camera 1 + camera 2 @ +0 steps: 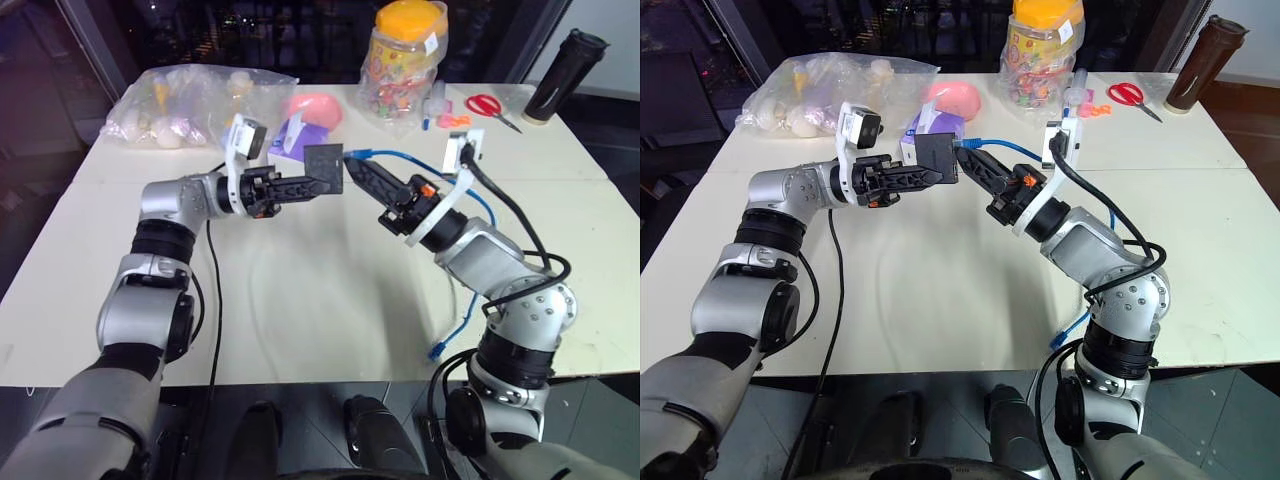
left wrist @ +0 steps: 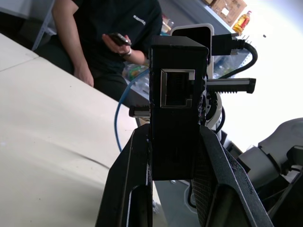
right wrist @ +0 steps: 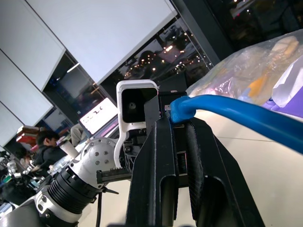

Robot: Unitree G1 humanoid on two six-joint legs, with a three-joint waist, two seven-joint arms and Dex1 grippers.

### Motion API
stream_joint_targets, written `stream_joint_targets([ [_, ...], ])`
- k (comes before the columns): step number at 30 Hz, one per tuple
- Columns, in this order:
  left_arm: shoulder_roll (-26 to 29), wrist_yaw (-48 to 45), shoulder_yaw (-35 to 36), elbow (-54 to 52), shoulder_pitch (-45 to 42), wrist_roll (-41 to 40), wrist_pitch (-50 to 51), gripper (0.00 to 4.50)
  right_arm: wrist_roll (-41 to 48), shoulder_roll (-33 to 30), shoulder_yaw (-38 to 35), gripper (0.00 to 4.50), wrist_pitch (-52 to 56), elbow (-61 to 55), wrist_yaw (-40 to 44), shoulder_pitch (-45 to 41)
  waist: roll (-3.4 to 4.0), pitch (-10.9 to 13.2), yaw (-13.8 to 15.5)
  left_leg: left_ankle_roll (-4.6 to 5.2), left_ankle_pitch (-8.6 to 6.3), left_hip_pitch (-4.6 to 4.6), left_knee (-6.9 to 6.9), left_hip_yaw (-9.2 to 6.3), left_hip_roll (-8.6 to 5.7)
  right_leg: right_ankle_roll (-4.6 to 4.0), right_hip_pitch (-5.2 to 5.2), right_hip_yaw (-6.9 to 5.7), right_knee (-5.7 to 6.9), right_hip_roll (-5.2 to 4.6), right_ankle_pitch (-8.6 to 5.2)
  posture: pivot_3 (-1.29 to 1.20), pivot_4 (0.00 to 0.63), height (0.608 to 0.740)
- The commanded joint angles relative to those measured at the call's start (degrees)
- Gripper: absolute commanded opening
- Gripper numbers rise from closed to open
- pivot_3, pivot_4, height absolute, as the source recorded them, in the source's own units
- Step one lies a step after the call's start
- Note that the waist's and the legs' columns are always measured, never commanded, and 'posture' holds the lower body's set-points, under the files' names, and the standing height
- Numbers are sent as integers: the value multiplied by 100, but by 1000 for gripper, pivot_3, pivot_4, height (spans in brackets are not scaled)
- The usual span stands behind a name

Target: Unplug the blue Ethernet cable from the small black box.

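While the left gripper point(image 1: 322, 184) clamps the small black box point(image 1: 326, 166) in the air above the table's point(image 1: 300, 300) far half to brace it, the right gripper point(image 1: 358, 172) pinches the blue Ethernet cable point(image 1: 400, 157) at its plug, ready to pull

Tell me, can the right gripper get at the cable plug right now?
Probably yes: the right gripper is shut at the blue cable beside the black box, which the left gripper holds up off the table; nothing blocks it.
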Motion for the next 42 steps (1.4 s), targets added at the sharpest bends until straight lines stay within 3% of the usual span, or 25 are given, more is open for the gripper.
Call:
stream_joint_targets([
  [1, -26, 17, 38, -141, 23, 20, -18, 492, 222, 32, 28, 4, -259, -10, -163, -37, 0, 0, 0, 0, 0, 0, 0, 0, 0, 0, 0, 0, 0, 0, 0, 0, 150, 740],
  [11, 184, 142, 247, 65, -92, 53, -165, 492, 878, -543, -497, 4, -650, 155, -429, 170, -1, 0, 15, 0, 0, -5, 0, 0, 0, 0, 0, 0, -6, -2, 0, 0, 150, 740],
  [17, 117, 162, 250, 14, -51, 71, -166, 492, 1039, -650, -314, 4, -829, 175, -508, 200, 0, 1, -7, 0, 0, -3, -7, 1, 3, 0, -2, 0, -8, 3, 0, 0, 150, 740],
  [20, 32, 424, 259, 11, -33, 185, -376, 492, 658, -818, -181, 4, -899, 265, -616, 312, 0, 1, 1, 0, 0, -3, -7, 1, 3, 0, -3, 0, -8, 2, 0, 0, 150, 740],
  [21, -4, 513, 227, -11, -16, 251, -515, 492, 460, -923, -171, 613, -941, 376, -625, 366, 0, 1, 6, 0, 0, -4, -6, 1, 2, 0, -3, 0, -9, 2, 0, 0, 150, 740],
  [22, -89, 729, 141, -68, 42, 429, -875, 492, 231, -1078, -248, 814, -995, 672, -641, 446, 0, 1, 20, 0, 0, -4, -5, 1, 3, 0, -2, 0, -10, 2, 0, 0, 150, 740],
  [24, -213, 937, 18, -199, 142, 646, -1315, 492, -125, -1325, -376, 1642, -1119, 1210, -616, 559, -1, 1, 60, 0, 0, -5, -2, 2, 1, 0, 5, -1, -17, -2, 0, 0, 150, 740],
  [29, -598, 1355, -179, -828, 580, 918, -2045, 492, -1484, -2131, -232, 4186, -1400, 3384, -448, 474, 0, 1, 93, 0, 0, -7, 1, 15, -6, 0, 6, 11, -26, -8, 0, 0, 150, 740],
  [30, -630, 1411, -191, -913, 646, 944, -2099, 492, -1669, -2204, -170, 4420, -1404, 3569, -434, 425, 0, 1, 81, 0, 0, -6, 1, 18, -6, 0, 4, 14, -25, -8, 0, 0, 150, 740],
  [34, -723, 1797, -249, -1106, 915, 1189, -2595, 492, -1772, -2314, -57, 4420, -1166, 3061, -63, 559, 3, 0, -8, 1, 0, -1, -8, 18, 3, 0, -5, 20, -15, 7, 0, 0, 150, 740],
  [42, -1364, 3140, -725, -936, 1924, 2208, -4835, 492, -1635, -2717, 19, 4420, -825, 450, 596, 1564, 12, -5, 60, 1, 0, -2, 7, 21, -2, 5, 7, 24, -22, -2, -1, 0, 150, 740],
])
